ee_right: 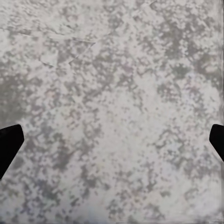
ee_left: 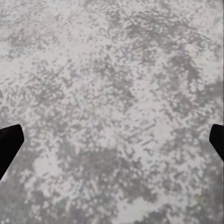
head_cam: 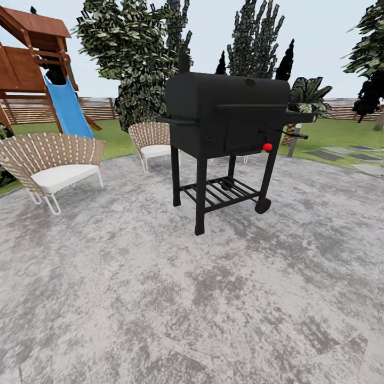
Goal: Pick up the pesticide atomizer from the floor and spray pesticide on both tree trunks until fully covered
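Both grippers, left (ee_left: pixel 112 140) and right (ee_right: pixel 112 140), were spread wide and held nothing, the mottled grey paving (head_cam: pixel 160 298) beneath them. Ahead stood a black barbecue grill (head_cam: pixel 226 117); left of it, two woven chairs (head_cam: pixel 53 165). No atomizer was to be seen; I'd say the robot should turn slowly, scanning the lawn (head_cam: pixel 330 133).

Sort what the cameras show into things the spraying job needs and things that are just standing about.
For the job:
- left gripper, open, over mottled paving
- right gripper, open, over the same paving
- lawn and slat fence of the garden

Standing about:
- black barbecue grill
- two wicker chairs
- play tower with blue slide
- paving
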### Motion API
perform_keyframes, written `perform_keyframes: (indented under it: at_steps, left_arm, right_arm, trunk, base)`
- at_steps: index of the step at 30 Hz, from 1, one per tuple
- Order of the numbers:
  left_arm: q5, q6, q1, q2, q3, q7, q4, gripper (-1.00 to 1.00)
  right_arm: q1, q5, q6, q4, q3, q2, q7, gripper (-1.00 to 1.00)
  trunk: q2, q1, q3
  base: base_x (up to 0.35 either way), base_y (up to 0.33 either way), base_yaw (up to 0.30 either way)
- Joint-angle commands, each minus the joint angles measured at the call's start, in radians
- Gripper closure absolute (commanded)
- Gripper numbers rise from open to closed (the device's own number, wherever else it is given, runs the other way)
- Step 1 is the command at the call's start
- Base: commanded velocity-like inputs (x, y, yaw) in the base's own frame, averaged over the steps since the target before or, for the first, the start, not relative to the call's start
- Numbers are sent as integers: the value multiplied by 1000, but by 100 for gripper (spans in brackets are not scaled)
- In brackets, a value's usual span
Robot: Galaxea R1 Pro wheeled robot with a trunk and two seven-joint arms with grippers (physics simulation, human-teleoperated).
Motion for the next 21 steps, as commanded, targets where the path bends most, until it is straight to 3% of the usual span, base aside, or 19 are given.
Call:
perform_keyframes:
  at_steps: [1,6,13,21]
  left_arm:
    - [1,-3,0,0,1,0,1,-100]
    - [1,3,0,-2,4,2,1,-100]
    - [35,8,-1,-1,2,-7,1,-100]
    - [37,2,0,0,-3,-12,1,-100]
  right_arm:
    - [-1,0,-3,1,-1,0,0,-100]
    - [-1,0,-3,1,-1,0,-2,-100]
    - [-1,0,-3,1,-1,0,-3,-100]
    - [-1,0,-3,1,-1,0,-3,-100]
  trunk:
    - [0,0,-1]
    - [0,0,-1]
    - [0,0,-1]
    - [0,0,-1]
  base:
    - [9,16,-275]
    - [2,4,-291]
    - [0,0,-300]
    - [0,0,-300]
